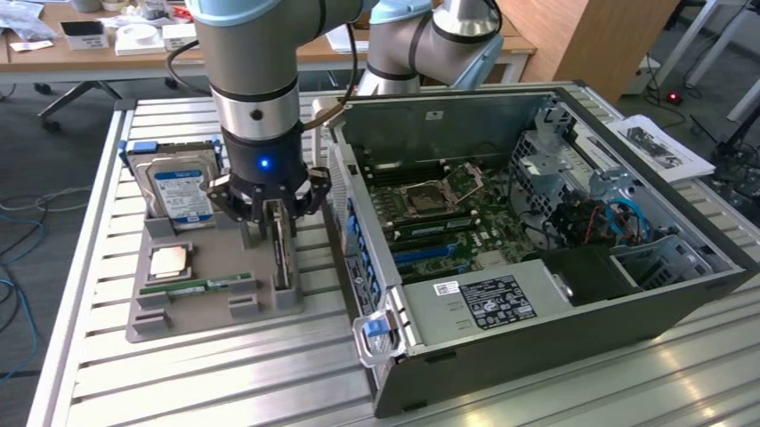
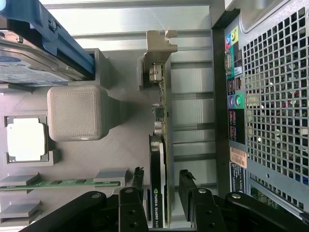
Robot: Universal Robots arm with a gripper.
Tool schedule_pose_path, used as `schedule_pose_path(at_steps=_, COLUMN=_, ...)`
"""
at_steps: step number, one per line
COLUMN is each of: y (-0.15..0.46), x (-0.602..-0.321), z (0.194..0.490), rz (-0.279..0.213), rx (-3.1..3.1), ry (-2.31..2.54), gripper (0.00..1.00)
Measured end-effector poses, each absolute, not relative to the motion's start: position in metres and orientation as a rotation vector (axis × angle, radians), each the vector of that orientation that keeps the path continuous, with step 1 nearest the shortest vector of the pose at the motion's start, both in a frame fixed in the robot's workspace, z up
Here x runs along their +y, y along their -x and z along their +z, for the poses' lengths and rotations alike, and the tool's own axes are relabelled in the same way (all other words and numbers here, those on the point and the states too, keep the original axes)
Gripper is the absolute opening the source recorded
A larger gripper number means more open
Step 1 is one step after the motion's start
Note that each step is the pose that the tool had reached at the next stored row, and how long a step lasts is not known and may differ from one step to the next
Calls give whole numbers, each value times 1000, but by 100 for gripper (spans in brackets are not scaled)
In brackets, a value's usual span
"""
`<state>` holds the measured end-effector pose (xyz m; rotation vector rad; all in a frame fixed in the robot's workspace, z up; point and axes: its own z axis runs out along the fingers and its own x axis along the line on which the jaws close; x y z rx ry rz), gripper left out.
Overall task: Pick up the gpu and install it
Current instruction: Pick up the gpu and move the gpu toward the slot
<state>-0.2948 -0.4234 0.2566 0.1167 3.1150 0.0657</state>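
The gpu [image 1: 281, 255] is a thin card standing on its long edge in a slot of the grey holder tray [image 1: 202, 322], at the side nearest the computer case. Seen edge-on in the wrist view, the gpu [image 2: 158, 159] has a dark face with pale lettering and a metal bracket at its far end. My gripper [image 1: 280, 212] hangs straight down over it. In the wrist view the gripper [image 2: 161, 180] is open, with one black finger [image 2: 138, 177] on each side of the card and a small gap at both.
On the same tray stand a silver hard drive [image 1: 178, 189] with a blue label, a square processor chip [image 1: 170, 260] and a green memory stick [image 1: 198, 286]. The open computer case [image 1: 665, 294] with its motherboard [image 1: 433, 209] lies close beside the tray on the slatted metal table [image 1: 178, 382].
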Motion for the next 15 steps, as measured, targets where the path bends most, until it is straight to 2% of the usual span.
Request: schedule_pose_path(at_steps=15, y=295, x=-423, z=253, rz=66, rx=3115, ry=-117, gripper=43)
